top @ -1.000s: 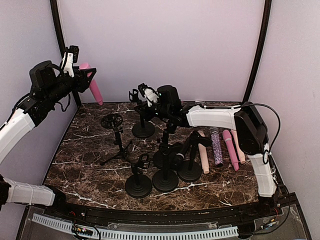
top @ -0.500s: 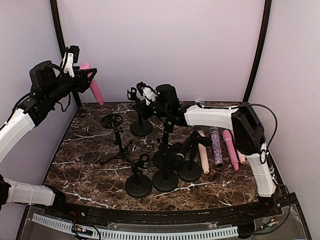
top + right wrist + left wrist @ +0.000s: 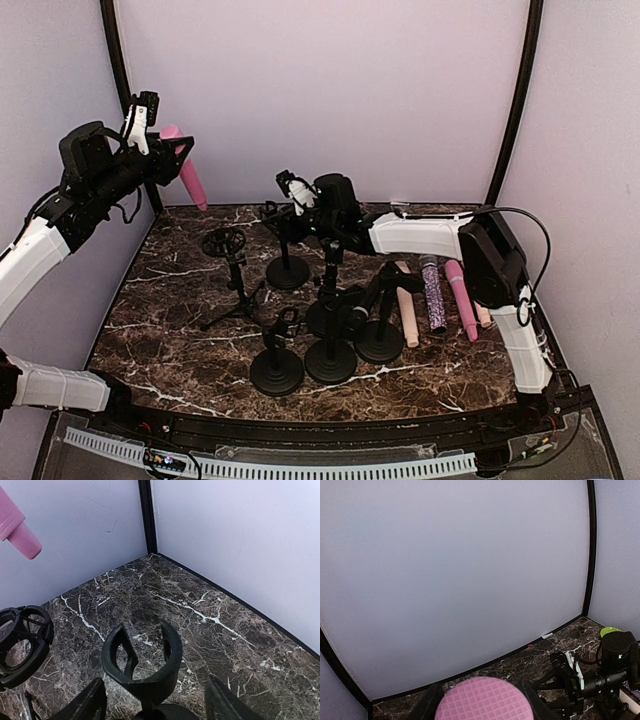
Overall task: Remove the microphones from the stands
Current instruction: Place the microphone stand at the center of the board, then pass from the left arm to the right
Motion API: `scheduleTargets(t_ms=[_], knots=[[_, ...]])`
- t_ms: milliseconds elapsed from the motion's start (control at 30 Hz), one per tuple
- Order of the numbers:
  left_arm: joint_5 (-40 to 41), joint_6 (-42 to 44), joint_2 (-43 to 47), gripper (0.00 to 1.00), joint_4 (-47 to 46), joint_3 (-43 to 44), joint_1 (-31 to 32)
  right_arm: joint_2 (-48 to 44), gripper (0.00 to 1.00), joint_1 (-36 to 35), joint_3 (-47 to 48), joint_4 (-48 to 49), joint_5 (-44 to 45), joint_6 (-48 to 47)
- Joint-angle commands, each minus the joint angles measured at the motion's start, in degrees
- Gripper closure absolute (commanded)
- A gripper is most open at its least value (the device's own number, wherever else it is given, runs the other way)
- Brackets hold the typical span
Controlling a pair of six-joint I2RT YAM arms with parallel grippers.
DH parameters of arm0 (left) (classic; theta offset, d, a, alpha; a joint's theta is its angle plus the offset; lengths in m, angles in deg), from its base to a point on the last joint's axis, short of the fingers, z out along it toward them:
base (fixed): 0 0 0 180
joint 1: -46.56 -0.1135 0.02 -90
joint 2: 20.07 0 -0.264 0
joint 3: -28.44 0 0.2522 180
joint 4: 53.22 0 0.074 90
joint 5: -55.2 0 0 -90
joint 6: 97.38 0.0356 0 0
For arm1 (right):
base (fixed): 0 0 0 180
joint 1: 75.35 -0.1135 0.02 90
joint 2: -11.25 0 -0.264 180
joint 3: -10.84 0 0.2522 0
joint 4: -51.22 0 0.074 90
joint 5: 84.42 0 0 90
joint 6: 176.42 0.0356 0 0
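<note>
A pink microphone (image 3: 186, 172) hangs high at the back left, and my left gripper (image 3: 163, 150) is shut on it. In the left wrist view its gridded pink head (image 3: 483, 702) fills the gap between the dark fingers (image 3: 427, 706). The empty black stand (image 3: 288, 270) is on the marble table (image 3: 170, 300), its forked clip (image 3: 145, 660) upright. My right gripper (image 3: 283, 207) is open, one finger (image 3: 86, 705) on each side of the clip and not touching it. The microphone's handle (image 3: 16, 526) shows at the top left of the right wrist view.
A tripod stand with a round shock mount (image 3: 225, 244) is left of the empty stand. Four round-based stands (image 3: 331, 358) cluster in front of it. Cream (image 3: 408, 308), glittery purple (image 3: 433, 293) and pink (image 3: 461, 298) microphones lie at the right.
My right gripper has opened and let go of the stand's clip. The stand has shifted slightly towards the near side. The left arm with the pink microphone has stayed still.
</note>
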Motion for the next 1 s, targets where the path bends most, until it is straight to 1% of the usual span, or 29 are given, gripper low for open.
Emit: scheduleTargets(t_ms=[0, 200, 333, 567, 700, 800, 833, 867, 967], knots=[[-0.9, 0.2, 1.5, 1.00, -2.6, 0.8, 0.0, 1.9, 0.25, -0.6, -1.8, -2.8, -1.0, -0.8], [-2.4, -0.4, 1.4, 1.00, -2.4, 1.7, 0.0, -3.5, 0.07, -0.5, -1.5, -6.3, -3.0, -2.6], [-3.5, -0.3, 0.9, 1.00, -2.0, 2.4, 0.0, -6.8, 0.02, -0.5, 0.1, -9.9, -5.0, -2.7], [-7.1, -0.9, -0.9, 1.00, 0.1, 4.9, 0.1, -11.3, 0.01, 0.0, 2.3, -14.4, -2.6, -2.7], [-10.6, -1.9, -1.9, 1.00, 1.7, 6.8, 0.2, -14.7, 0.01, 1.2, 1.1, -15.4, -4.1, -2.7], [-15.7, -3.9, -2.9, 1.00, 4.3, 8.2, 0.3, -18.2, 0.01, 2.1, -1.3, -15.6, -8.4, -2.6], [-18.6, -5.0, -3.5, 1.00, 4.8, 9.0, 0.6, -19.6, 0.01, 2.4, -2.4, -15.4, -10.7, -2.6], [-20.1, -6.0, -3.9, 1.00, 4.9, 9.7, 1.0, -21.0, 0.02, 2.6, -3.6, -15.2, -13.2, -2.6], [-28.2, -10.1, -5.8, 1.00, 5.0, 11.2, 2.3, -25.4, 0.05, 2.6, -7.9, -13.7, -22.5, -2.0]])
